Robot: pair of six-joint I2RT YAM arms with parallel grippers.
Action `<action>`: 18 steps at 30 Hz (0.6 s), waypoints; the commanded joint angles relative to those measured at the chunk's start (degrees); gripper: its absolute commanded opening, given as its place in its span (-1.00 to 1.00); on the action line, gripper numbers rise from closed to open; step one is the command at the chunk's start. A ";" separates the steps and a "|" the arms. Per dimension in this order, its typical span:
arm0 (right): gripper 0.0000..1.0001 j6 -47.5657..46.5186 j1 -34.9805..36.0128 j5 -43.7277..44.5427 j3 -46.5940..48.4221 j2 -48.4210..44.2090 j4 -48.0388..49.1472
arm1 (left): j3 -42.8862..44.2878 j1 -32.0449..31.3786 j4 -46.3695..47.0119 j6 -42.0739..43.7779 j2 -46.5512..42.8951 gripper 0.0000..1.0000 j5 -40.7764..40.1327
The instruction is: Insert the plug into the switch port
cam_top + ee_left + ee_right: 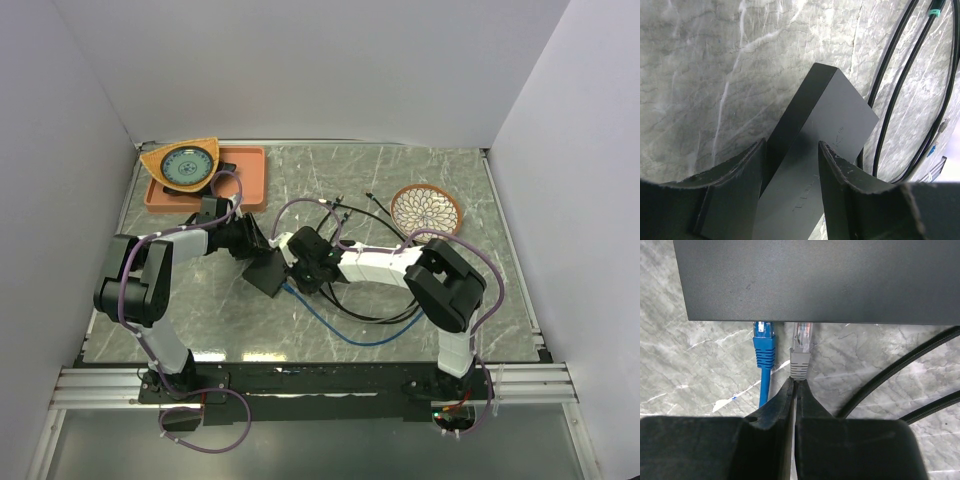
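Right gripper (794, 383) is squeezed tight on the tail end of the grey plug (800, 347), and the left gripper (790, 152) is part open over the black box (815, 280). Box edge hides the switch port, so no idea if the plug's clear tip is seated. Blue plug (764, 342) sits just beside it.

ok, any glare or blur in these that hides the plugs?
Top external: even soft light, sharp, no harsh shadows. Left wrist: fisheye warps the table, mild sheen on it; black box sharp. Right wrist: grey plug and blue plug crisp, no glare; ports hidden under the box.
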 commanded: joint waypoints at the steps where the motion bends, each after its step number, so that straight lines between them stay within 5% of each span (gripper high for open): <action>1: -1.00 0.84 -1.08 1.18 -1.88 0.92 5.21 | -0.53 -0.24 1.58 0.76 0.91 0.02 1.03; 18: -1.00 0.32 -1.25 3.55 -0.29 0.47 4.68 | -0.27 -0.59 1.14 1.02 1.17 0.00 0.68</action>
